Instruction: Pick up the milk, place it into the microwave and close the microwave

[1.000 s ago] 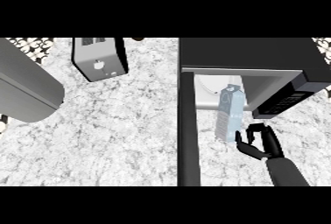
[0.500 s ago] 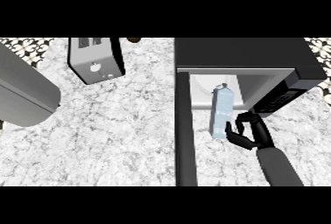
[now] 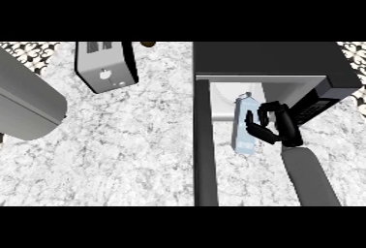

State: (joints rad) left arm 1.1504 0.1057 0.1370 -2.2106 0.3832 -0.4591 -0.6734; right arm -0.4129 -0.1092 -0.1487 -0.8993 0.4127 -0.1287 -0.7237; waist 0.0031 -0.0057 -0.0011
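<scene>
The milk [image 3: 244, 127] is a tall pale-blue carton that leans with its top toward the open microwave [image 3: 271, 60] at the upper right. Its upper end is at the cavity's mouth, beside the white turntable plate [image 3: 225, 91]. Its lower end is out in front of the cavity. My right hand [image 3: 277, 127] comes in from the lower right, with fingers and thumb half-curled beside the carton's right side at mid-height. The microwave door [image 3: 205, 145] stands open as a dark strip left of the carton. My left hand does not show.
A silver toaster [image 3: 106, 65] stands on the marble counter [image 3: 129, 160] at the upper left. A large grey rounded shape [image 3: 25, 104] fills the left edge. A small brown object [image 3: 148, 43] sits at the top edge. The microwave's control panel [image 3: 314, 104] is just right of my hand.
My right hand has moved up along the carton from beside its lower end, and its fingers are still half-curled beside the milk. The carton has shifted slightly left.
</scene>
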